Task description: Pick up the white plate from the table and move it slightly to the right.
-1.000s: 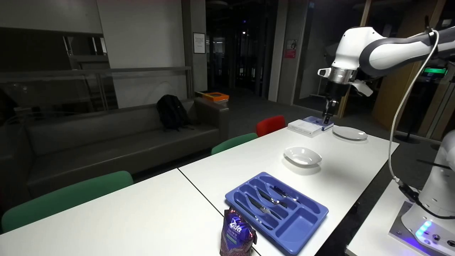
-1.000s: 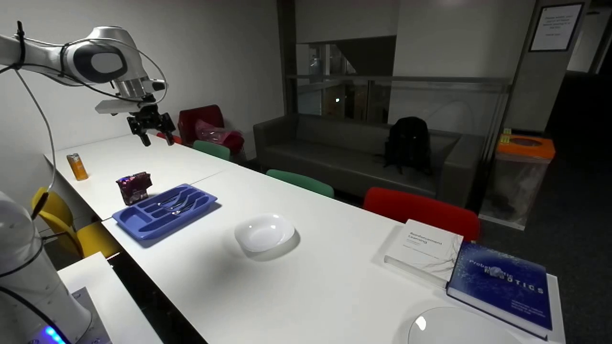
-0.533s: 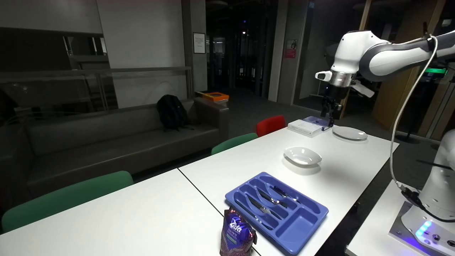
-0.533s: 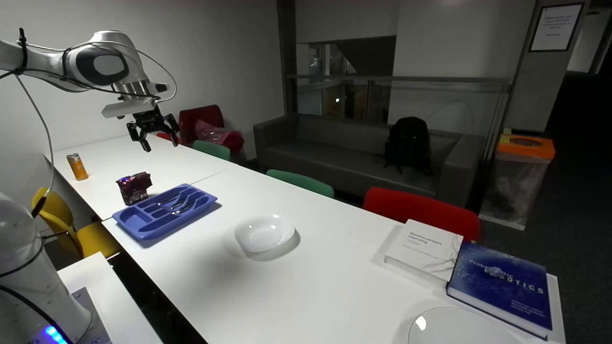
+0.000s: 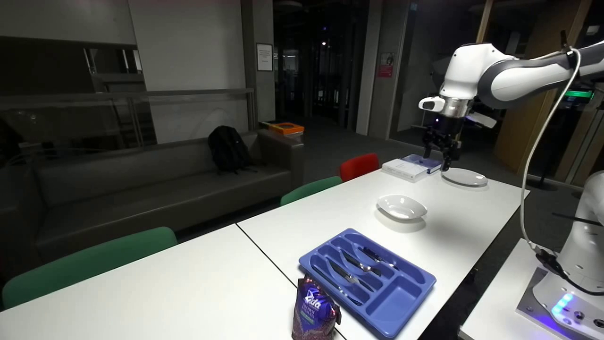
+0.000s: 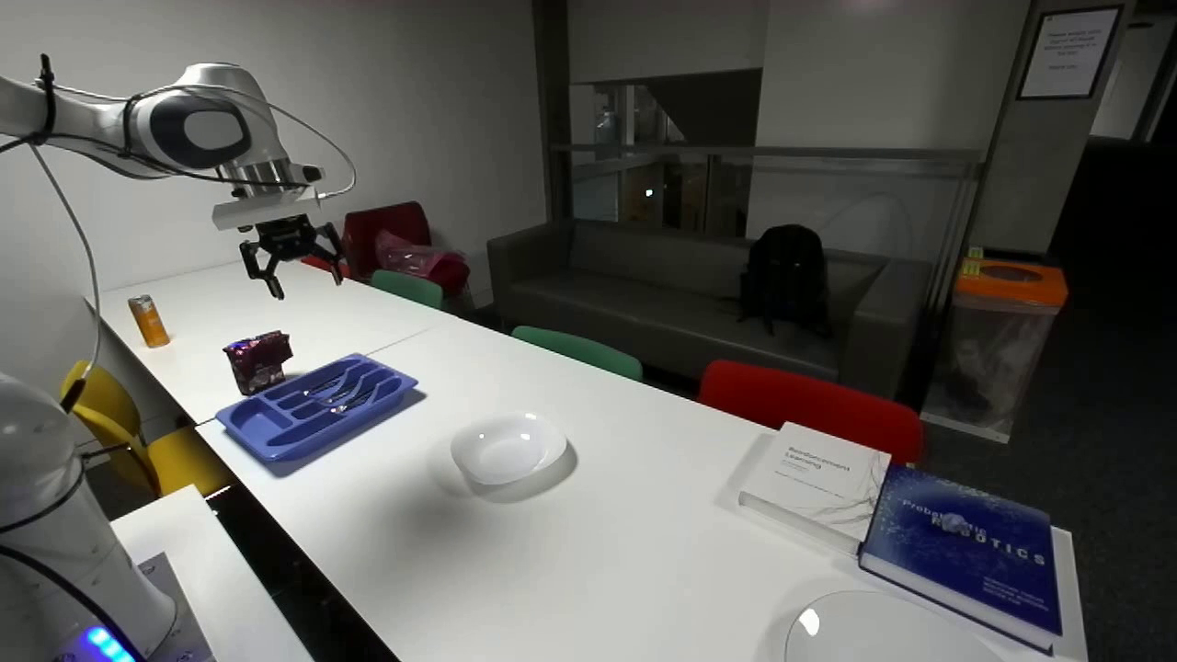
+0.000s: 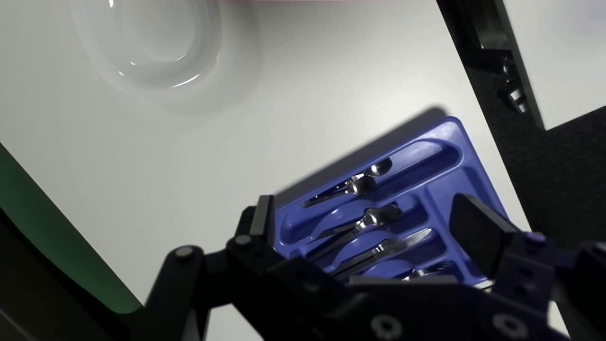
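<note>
1. Wrist view: the tabletop (image 7: 293, 85) runs beneath the claw (image 7: 367, 220), smooth and white, greying towards the left; a green chair (image 7: 57, 232) lines the edge on that side of the claw; dark floor (image 7: 558, 184) shows past the edge on the claw's right.
2. Both exterior views show a dim room; a smooth grey sofa (image 6: 634, 326) bearing a black backpack (image 6: 786, 276) stands well apart from the claw, beyond the tabletop.
3. The claw hangs in the air above the tabletop; its black, angular fingers (image 7: 478, 232) are spread wide.
4. The white plate (image 7: 151, 42) rests on the tabletop, ahead of the claw and to its left in the wrist view, well apart from it; glossy, deep, softly rounded, its raised rim catching highlights.
5. Below the claw, seen between its fingers in the wrist view, lies a blue tray (image 7: 468, 175), slick and curve-walled; shiny metal cutlery (image 7: 383, 214) rests in its compartments; a crinkled, foil-like bag (image 5: 314, 309) stands just beside it in both exterior views, lower than the claw.
</note>
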Robot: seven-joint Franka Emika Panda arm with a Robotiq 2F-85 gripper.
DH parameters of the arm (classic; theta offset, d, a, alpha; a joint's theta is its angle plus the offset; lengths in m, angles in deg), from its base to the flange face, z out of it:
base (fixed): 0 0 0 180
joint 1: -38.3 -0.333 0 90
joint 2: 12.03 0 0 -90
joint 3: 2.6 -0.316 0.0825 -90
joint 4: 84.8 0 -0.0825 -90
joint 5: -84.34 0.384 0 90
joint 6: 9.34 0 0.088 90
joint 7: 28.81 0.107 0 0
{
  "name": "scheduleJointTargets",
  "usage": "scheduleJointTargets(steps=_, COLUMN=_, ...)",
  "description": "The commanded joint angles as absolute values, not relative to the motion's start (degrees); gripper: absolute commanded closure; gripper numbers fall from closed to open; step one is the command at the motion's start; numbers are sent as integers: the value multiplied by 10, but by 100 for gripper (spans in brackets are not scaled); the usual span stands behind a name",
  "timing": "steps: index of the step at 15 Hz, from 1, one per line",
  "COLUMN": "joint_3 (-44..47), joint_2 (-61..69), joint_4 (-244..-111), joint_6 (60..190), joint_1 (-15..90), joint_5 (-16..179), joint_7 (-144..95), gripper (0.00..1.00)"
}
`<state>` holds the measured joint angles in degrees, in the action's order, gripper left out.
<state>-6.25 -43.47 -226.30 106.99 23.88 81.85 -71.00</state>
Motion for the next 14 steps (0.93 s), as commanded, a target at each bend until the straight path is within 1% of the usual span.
scheduleJointTargets(steps=1, joint_3=-57, joint_2=-435, joint_4=-2262, joint_6=1068, joint_1=234, joint_5=821, joint_7=-706, gripper=0)
scheduleJointTargets(steps=8, joint_3=-53, joint_2=-438, joint_4=-2262, joint_6=1068, joint_1=234, joint_5=826, joint_7=-706, gripper=0)
scheduleJointTargets(steps=14, joint_3=-67, joint_2=-392, joint_4=-2269, joint_6=1130, joint_1=259, joint_5=751, joint_7=-654, gripper=0)
